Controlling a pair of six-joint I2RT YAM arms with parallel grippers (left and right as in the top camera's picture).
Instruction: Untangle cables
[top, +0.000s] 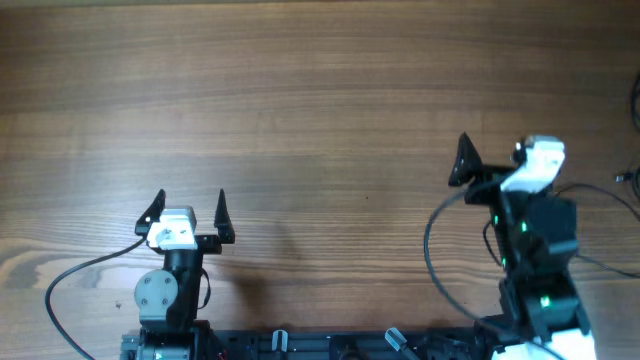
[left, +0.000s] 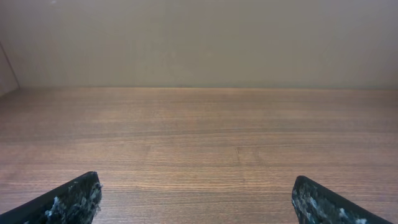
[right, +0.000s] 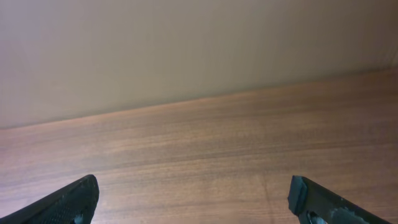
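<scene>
Right now the left arm sits close to its base at the near edge of the table (top: 300, 100), which we take for a resting stance, while the right arm is raised and moving. The left gripper (top: 188, 208) has its fingers spread wide and holds nothing. The right gripper (right: 194, 200) is likewise parted and bare, its two fingers at opposite corners of its wrist view. Neither wrist camera shows anything but wood grain and a plain wall, so both are aimed away from the work.

The cables (top: 621, 177) appear only as thin dark strands at the far right edge of the overhead view, beyond the right arm, and the frame cuts most of them off. We cannot tell whether they are knotted, nor how many there are. The thicker cords (top: 70, 272) looping from the arms belong to the robot itself. From above, one right finger is hidden beneath the wrist.
</scene>
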